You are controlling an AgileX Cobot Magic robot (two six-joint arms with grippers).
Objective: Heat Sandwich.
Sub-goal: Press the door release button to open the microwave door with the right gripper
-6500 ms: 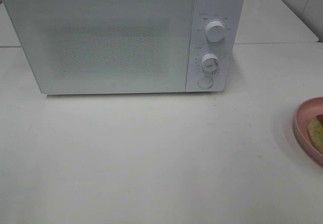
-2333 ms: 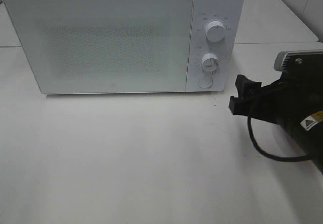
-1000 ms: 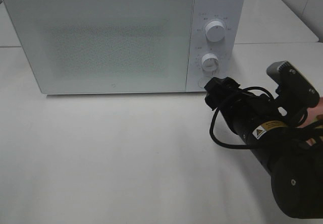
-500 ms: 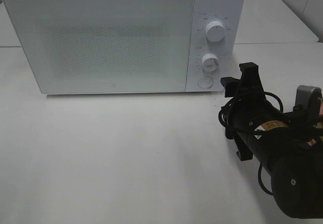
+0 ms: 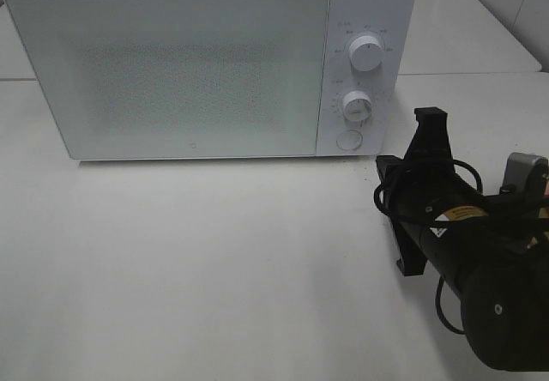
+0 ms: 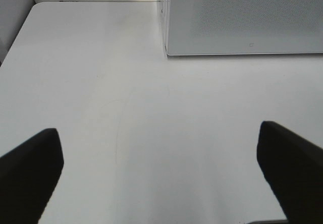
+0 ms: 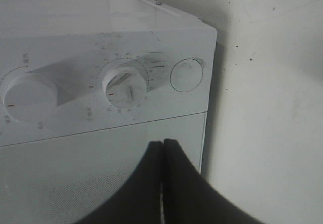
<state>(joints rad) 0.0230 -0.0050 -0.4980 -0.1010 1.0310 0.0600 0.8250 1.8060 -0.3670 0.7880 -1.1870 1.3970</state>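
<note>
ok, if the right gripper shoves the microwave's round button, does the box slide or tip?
Tipping looks unlikely: the microwave is a wide, low box flat on the table. The table looks smooth, so a hard shove might slide it back slightly. The button sits low on the panel, favouring slide over tip.

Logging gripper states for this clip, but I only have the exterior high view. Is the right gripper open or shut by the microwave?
Observer: Shut. The right wrist view shows the right gripper with both fingers pressed together, nothing between them.
Operator: What does it point at?
Observer: The microwave front, near the seam between door and control panel, not on the round button.
Operator: And the left gripper? It is outside my frame.
Observer: The left gripper is open wide and empty above the table, apart from the microwave.
</note>
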